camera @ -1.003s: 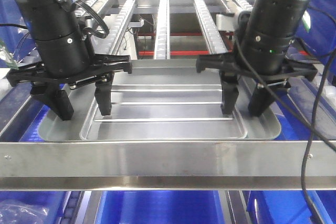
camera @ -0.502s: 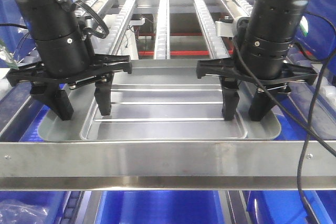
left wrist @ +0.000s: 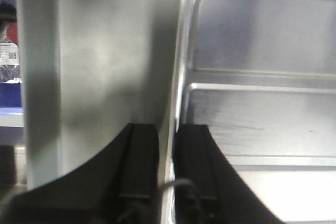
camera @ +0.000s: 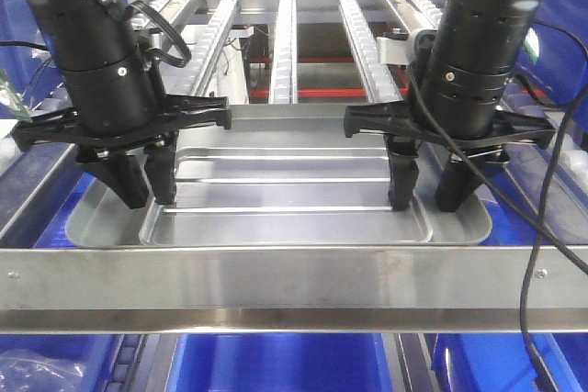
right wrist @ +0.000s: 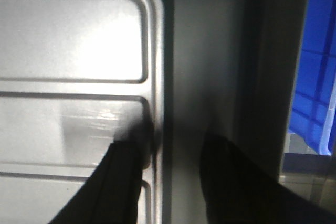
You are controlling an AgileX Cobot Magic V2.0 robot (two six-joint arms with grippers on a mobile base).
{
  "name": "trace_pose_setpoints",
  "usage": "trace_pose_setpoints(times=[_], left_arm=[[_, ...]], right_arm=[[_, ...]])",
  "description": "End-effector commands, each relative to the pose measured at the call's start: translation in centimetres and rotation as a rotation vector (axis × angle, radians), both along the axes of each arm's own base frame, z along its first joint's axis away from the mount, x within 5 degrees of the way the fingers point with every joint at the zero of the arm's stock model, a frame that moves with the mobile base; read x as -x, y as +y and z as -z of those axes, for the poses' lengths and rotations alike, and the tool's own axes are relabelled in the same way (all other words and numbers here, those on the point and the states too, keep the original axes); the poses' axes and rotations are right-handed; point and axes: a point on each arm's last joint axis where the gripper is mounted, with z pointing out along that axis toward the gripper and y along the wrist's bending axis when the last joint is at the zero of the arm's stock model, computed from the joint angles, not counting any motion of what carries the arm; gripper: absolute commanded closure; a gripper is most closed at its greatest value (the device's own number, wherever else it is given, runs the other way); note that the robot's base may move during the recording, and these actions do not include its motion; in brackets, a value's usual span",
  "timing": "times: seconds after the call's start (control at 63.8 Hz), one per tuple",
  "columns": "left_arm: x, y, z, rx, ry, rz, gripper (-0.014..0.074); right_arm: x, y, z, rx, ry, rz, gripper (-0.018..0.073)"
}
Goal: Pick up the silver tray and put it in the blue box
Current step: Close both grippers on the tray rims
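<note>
The left gripper point(camera: 149, 200) pinches a ridge of the silver tray point(camera: 294, 193) between its fingers. The right gripper point(camera: 424, 203) stands spread, straddling the opposite ridge.

Both arms pointing downward, left gripper point(camera: 149, 197) fingers pinched nearly together, right gripper point(camera: 427, 199) fingers spread

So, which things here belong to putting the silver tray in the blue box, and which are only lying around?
For the job: silver tray; blue box; left fingers, pinched on the tray's inner ridge; right fingers, open astride the opposite ridge.
Only lying about: roller rails; steel front bar.
</note>
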Motion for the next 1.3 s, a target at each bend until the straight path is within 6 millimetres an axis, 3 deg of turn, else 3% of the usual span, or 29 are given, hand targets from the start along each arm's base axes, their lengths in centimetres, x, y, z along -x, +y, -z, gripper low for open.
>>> trace_pose_setpoints(times=[0.0, 0.267, 0.564, 0.674, 0.862, 1.098, 1.286], left_arm=[[-0.2, -0.1, -2.5, 0.042, -0.078, 0.001, 0.0573], [-0.1, -0.1, -1.2, 0.011, -0.011, -0.007, 0.0573], [-0.1, -0.1, -1.2, 0.008, -0.006, -0.007, 0.0611], [-0.1, -0.1, -1.2, 0.008, -0.006, -0.007, 0.0611], [-0.1, -0.1, -1.2, 0.009, -0.008, -0.007, 0.0611], [-0.1, -0.1, -1.2, 0.010, -0.010, -0.007, 0.0610], [-0.1, 0.0, -3.1, 0.013, -0.025, -0.010, 0.0610]], right_arm=[[-0.4, 0.2, -2.2, -0.032, -0.086, -0.009, 0.0165], [-0.4, 0.2, -2.2, -0.032, -0.085, -0.009, 0.0165], [-0.4, 0.2, -2.2, -0.032, -0.087, -0.009, 0.0170], [-0.4, 0.2, -2.2, -0.031, -0.083, -0.009, 0.0256], [-0.3, 0.2, -2.2, -0.029, -0.078, -0.010, 0.0520], [-0.3, 0.2, -2.3, -0.031, -0.081, -0.009, 0.0503], [0.2, 0.0, -4.7, -0.044, -0.113, -0.009, 0.0503]])
